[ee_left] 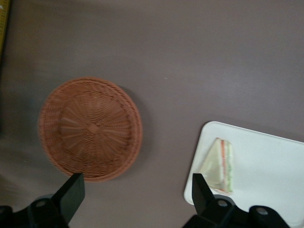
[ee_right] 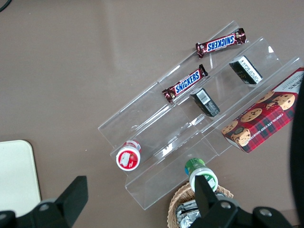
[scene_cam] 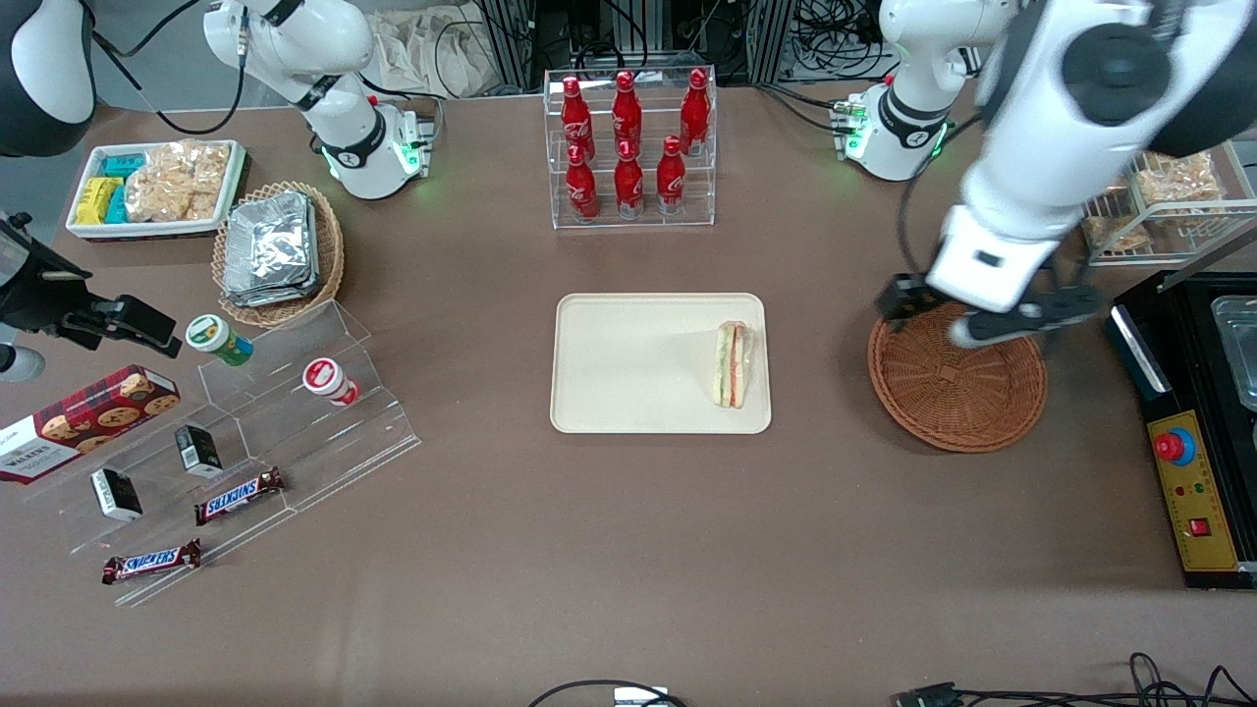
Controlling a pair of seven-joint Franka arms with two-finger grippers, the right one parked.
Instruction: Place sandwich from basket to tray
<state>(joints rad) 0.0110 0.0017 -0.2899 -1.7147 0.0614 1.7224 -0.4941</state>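
Right of frame centre, sandwich (scene_cam: 732, 365) lies on tray (scene_cam: 638, 363); basket (scene_cam: 957, 378) empty; gripper (ee_left: 137, 190) above it, jaws released. Placement looks done.

Front view high, overhead — wrist views downward, sharing tray (scene_cam: 628, 339).

A white-bread sandwich (scene_cam: 732, 365) striped green and orange-red lay on a cream-beige tray (scene_cam: 628, 393), at nine o'clock from a reddish-brown woven basket (scene_cam: 957, 388) on the brown table (scene_cam: 628, 550). The black-fingered gripper (scene_cam: 967, 319) hung spread wide above the basket. Red bottles (scene_cam: 628, 142) stood at twelve o'clock.
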